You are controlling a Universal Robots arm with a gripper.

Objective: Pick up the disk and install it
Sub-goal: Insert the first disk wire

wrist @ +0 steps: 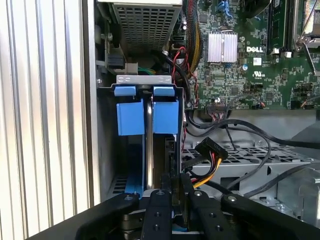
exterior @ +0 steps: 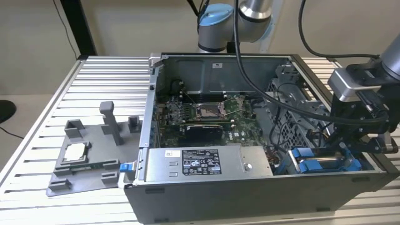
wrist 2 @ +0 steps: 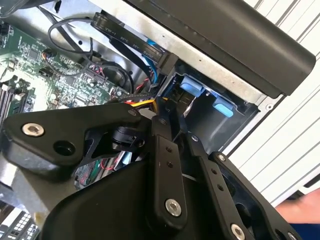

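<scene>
Inside the case (exterior: 250, 197), hand (wrist: 175, 187) grips disk (wrist: 149, 150) (blue-framed).

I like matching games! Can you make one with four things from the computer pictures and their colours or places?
Things:
1. disk
2. power box
3. small chip
4. gripper

Places or looks:
A. lying on the grey stand on the table, outside the case
B. long and grey with a white label, along the near edge of the case
C. black, right over the blue tabs in the case corner
D. thin metal edge between blue plastic tabs, standing in its slot

Pairs: 1-D, 2-B, 3-A, 4-C
</scene>
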